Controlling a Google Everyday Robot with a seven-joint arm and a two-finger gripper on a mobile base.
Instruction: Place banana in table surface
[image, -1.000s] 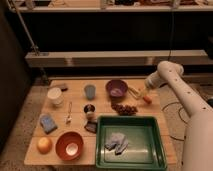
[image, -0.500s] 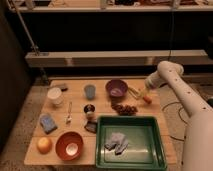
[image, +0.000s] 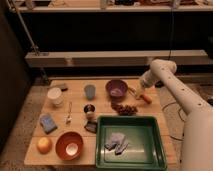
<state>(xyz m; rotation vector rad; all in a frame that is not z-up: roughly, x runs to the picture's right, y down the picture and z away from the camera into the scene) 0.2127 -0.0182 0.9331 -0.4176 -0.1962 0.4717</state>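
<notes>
Tan plank tabletop (image: 75, 90); jaws just beside slim, curved banana (image: 132, 91).

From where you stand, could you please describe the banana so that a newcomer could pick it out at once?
On the wooden table surface, look at the far right corner, where the gripper hangs beside the purple bowl. The banana is between them: slim, pale yellow, unlike the short orange piece nearby.

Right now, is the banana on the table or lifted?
Cannot tell: banana is low beside the purple bowl, gripper at it; contact hidden.
</notes>
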